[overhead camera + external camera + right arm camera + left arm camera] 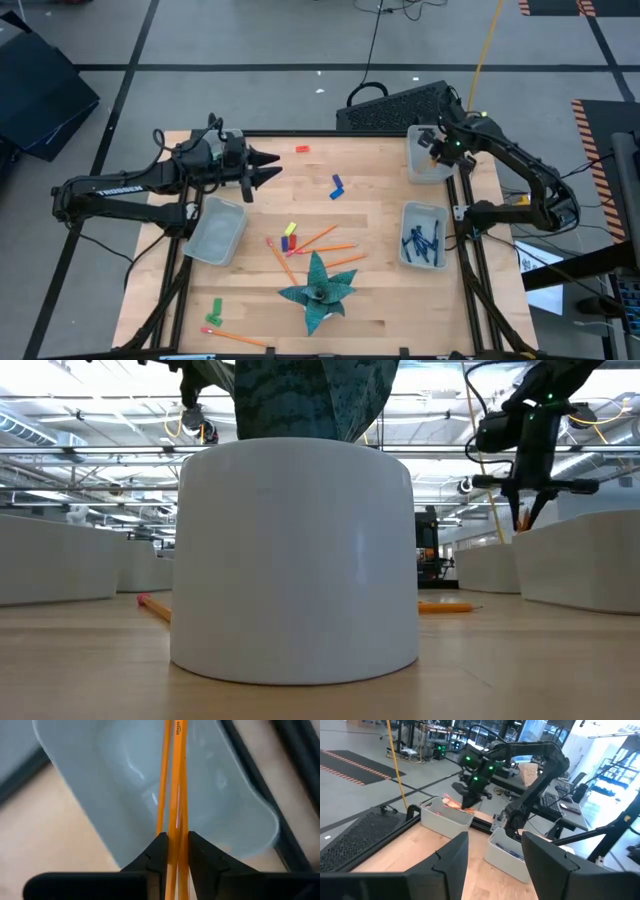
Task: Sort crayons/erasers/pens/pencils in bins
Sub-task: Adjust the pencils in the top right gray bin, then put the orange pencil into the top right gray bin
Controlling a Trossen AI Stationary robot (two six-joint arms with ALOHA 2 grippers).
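Orange pencils (176,780) clamped in right gripper (174,851), hanging over far-right bin (235,795). Lower them, line them up lengthwise, then release. Left gripper (268,167) part open, idle above counter (380,190).

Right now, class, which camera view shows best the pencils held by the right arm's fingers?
The right wrist view: the orange pencils cross the frame, clamped between the right gripper fingers above a grey bin. The high view shows only an orange speck at the gripper, the left wrist view a distant orange blur, and the low view barely shows them.
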